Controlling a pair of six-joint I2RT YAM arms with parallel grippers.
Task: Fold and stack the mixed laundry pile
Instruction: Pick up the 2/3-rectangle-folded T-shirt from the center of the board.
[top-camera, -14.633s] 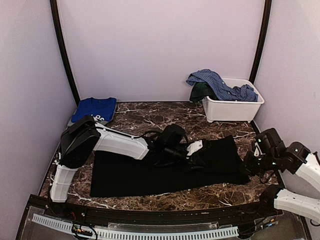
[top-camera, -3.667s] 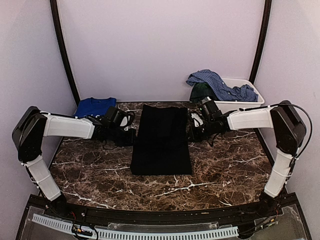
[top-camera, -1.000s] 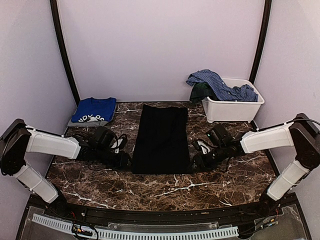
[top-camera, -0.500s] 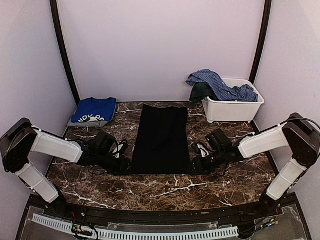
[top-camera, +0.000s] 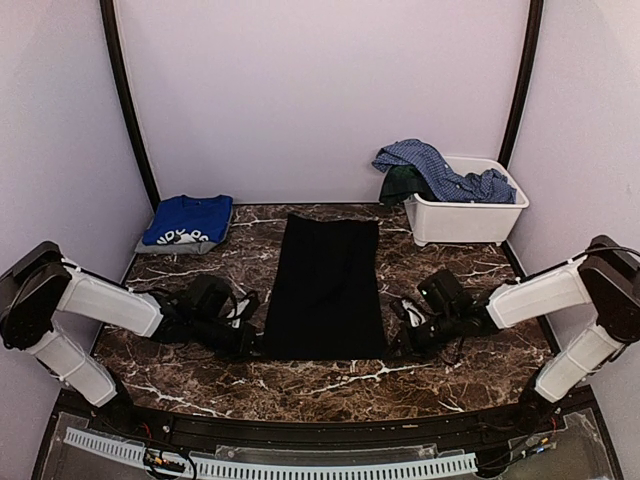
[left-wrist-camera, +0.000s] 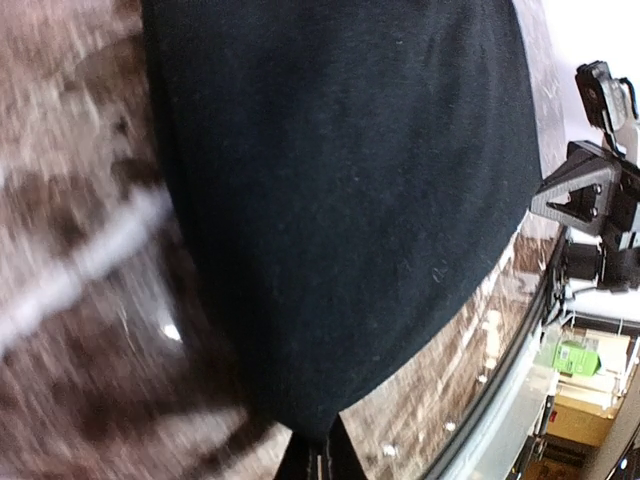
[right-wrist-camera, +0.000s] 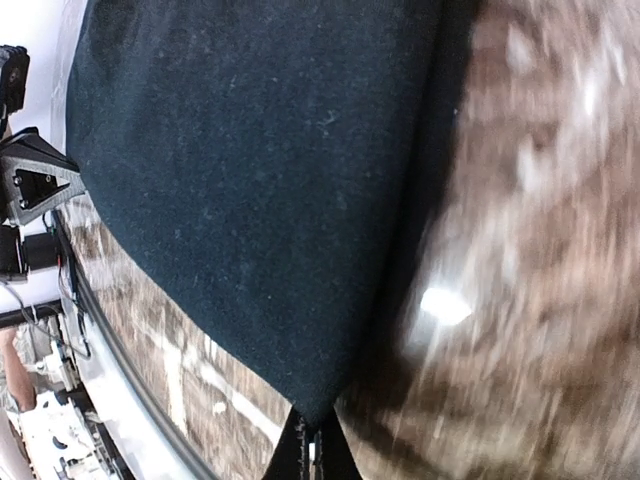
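A large plain black garment (top-camera: 325, 285) lies as a long folded strip down the middle of the marble table. My left gripper (top-camera: 254, 345) is shut on its near left corner (left-wrist-camera: 315, 425), and my right gripper (top-camera: 396, 345) is shut on its near right corner (right-wrist-camera: 315, 405). A blue checked shirt (top-camera: 432, 168) and a dark green plaid piece (top-camera: 398, 183) hang over the white bin's rim. A folded royal-blue printed tee (top-camera: 187, 220) rests at the back left.
The white plastic bin (top-camera: 465, 215) stands at the back right by the wall. Lavender walls close in three sides. The table's front rail (top-camera: 300, 425) runs in front of both grippers.
Both grippers slid toward the near edge along the black garment's sides and closed on its near corners. The garment's near edge has shifted slightly nearer.
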